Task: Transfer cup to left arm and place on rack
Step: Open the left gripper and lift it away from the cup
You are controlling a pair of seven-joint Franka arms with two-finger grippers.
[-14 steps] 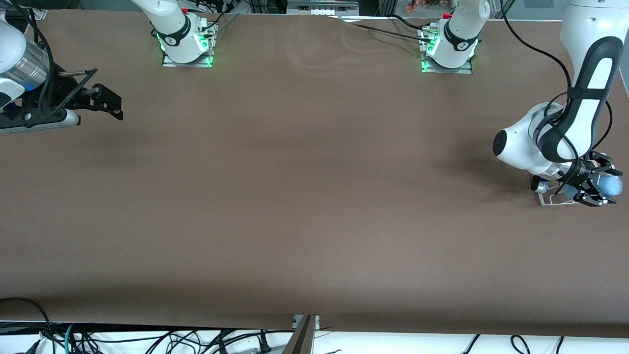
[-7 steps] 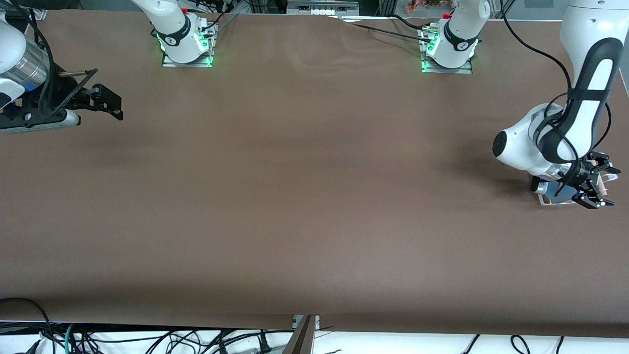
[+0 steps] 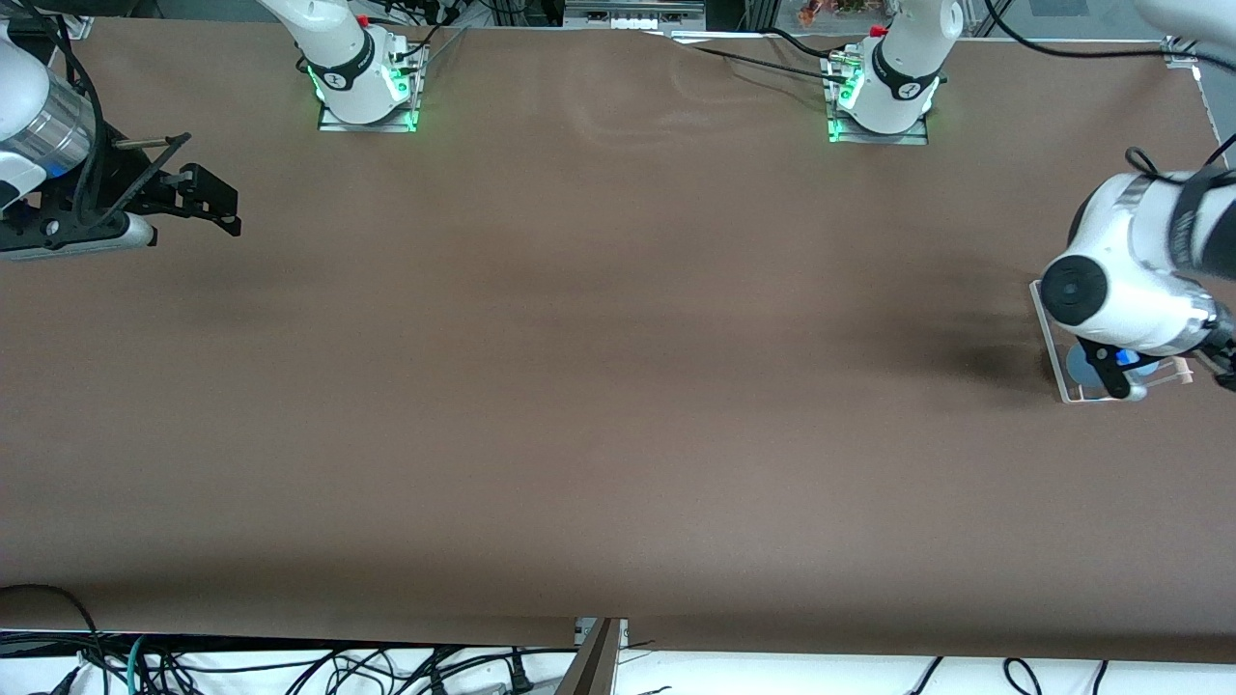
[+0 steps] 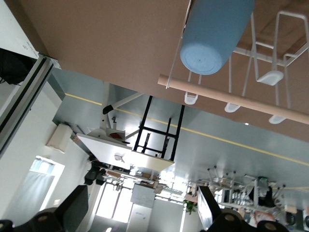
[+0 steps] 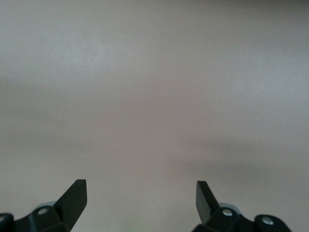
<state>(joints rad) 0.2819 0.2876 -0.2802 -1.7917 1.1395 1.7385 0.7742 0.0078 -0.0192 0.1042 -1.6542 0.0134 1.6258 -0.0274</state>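
The light-blue cup [image 4: 217, 34] lies on its side on the white wire rack [image 4: 285, 48], just by the pale wooden dowel [image 4: 231, 96]. My left gripper [image 4: 140, 212] is open, drawn back from the cup and touching nothing. In the front view the left arm's wrist [image 3: 1125, 294] hangs over the rack [image 3: 1048, 328] at the left arm's end of the table and hides most of the cup [image 3: 1079, 367]. My right gripper [image 3: 217, 203] waits open over bare table at the right arm's end. In its own wrist view the right gripper [image 5: 140, 193] holds nothing.
The brown table [image 3: 599, 386] stretches bare between the two arms. The arm bases [image 3: 367, 87] [image 3: 884, 97] stand along the edge farthest from the front camera. Cables hang below the table's near edge [image 3: 290, 666].
My left gripper opened, let go of the cup and drew back from the rack. The cup stays lying on the rack. The right arm has not moved.
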